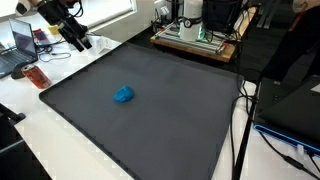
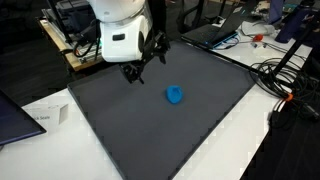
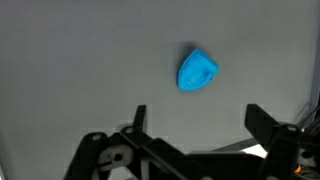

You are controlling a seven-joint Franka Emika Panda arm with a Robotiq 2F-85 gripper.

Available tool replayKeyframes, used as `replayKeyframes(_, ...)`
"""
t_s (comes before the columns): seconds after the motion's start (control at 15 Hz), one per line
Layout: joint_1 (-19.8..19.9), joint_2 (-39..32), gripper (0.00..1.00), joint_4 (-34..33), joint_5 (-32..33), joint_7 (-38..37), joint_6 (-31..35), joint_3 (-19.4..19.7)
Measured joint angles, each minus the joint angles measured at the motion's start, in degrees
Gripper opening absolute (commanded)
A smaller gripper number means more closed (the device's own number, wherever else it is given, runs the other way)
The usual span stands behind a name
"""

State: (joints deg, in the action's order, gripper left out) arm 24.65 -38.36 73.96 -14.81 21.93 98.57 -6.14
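exterior, end effector: end effector (image 1: 75, 38) hangs near the far left edge of the dark mat (image 1: 180, 110). Fingers spread wide, nothing in them.
exterior, target: blue lump (image 1: 123, 95) sits on the mat at about 5 o'clock from the end effector, well apart.
exterior, surroundings: laptop (image 1: 15, 45) and red can (image 1: 37, 77) lie on the white worktop (image 1: 50, 145) just off the mat edge. Electronics rack (image 1: 195, 30) stands past the far edge.
exterior, writing: too small to read.
exterior, end effector: end effector (image 2: 140, 68) hangs under the white arm housing (image 2: 120, 35), wide, empty and clear of the mat (image 2: 130, 130).
exterior, target: blue lump (image 2: 175, 95) lies at about 4 o'clock from it, apart, mid-mat.
exterior, surroundings: paper sheet (image 2: 45, 117) lies on the worktop beside the mat. Cables (image 2: 285, 80) run along the opposite side.
exterior, writing: print on the sheet not legible.
wrist, end effector: end effector (image 3: 198, 125) comes in from 6 o'clock, fingers (image 3: 140, 118) far apart with a bare gap between them.
wrist, target: blue lump (image 3: 198, 71) is at 12 o'clock from the gap, roughly centred between the finger lines, no contact.
wrist, long axis: the lump is squat and its axis leans roughly 1–7 o'clock, a weak call.
wrist, labels: no brand or marking on the lump.
arm: single arm, so no nearer or farther choice.
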Motion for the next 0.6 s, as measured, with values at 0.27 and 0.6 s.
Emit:
replayKeyframes(0.27,0.1,5.9,1.0,10.5,-5.0,4.9,6.8,2.0)
replayKeyframes(0.6,0.2,12.3,1.0,24.5,-15.0,14.2,16.6,3.2)
